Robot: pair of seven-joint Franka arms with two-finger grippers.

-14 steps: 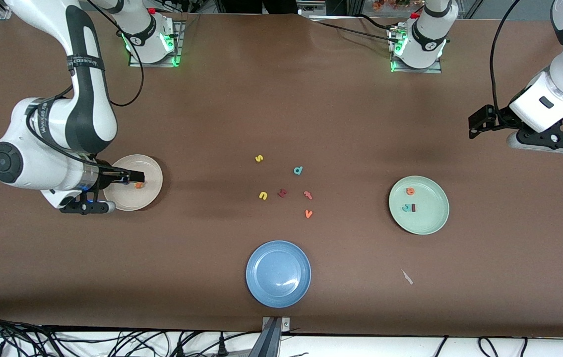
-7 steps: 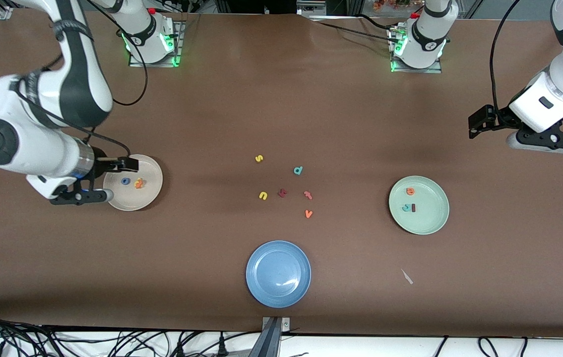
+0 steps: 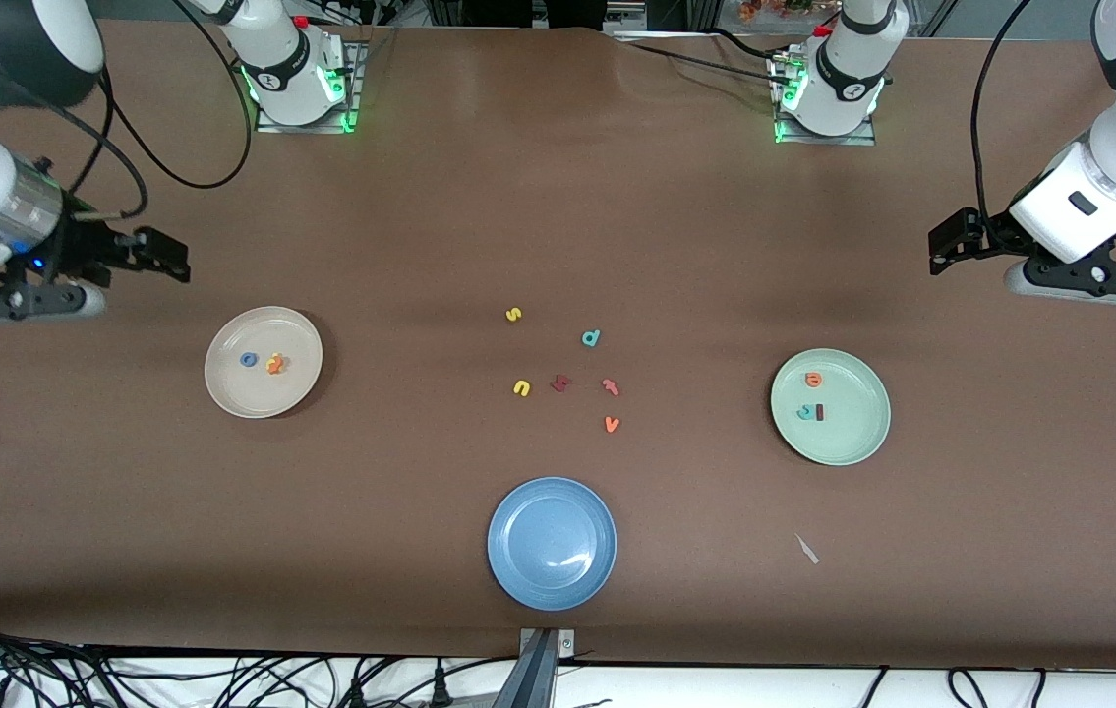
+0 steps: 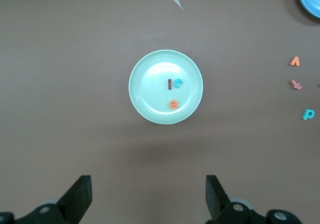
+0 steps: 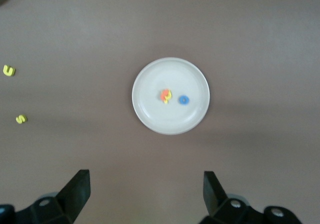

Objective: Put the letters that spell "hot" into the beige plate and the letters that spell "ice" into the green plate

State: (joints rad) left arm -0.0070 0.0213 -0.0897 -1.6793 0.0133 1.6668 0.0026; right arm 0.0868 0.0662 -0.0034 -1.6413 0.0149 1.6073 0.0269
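Both tools hang spread and empty above bare brown worktop (image 3: 558, 197), the right tool (image 5: 145, 191) lifted clear of the round cream-beige plate (image 3: 223, 388) below it and the waiting left tool (image 4: 147, 194) likewise over worktop just beside the round mint-green plate (image 3: 852, 442), which suggests the sorting is finished. The beige plate holds three foam letters, a blue ring o (image 3: 249, 360) beside an orange t (image 3: 272, 367) and a yellow h (image 5: 169, 95) that touch; the green plate holds three, a dark red i (image 3: 820, 412), a teal c (image 3: 804, 412) and an orange e (image 3: 814, 379). Well away from either tool, six spare letters lie loose and one round blue plate (image 3: 552, 543) sits empty.

Yellow h, orange t, blue o (image 3: 249, 360) lie in the beige plate (image 3: 263, 398); i, c, e (image 3: 814, 380) in the green plate (image 3: 848, 442).
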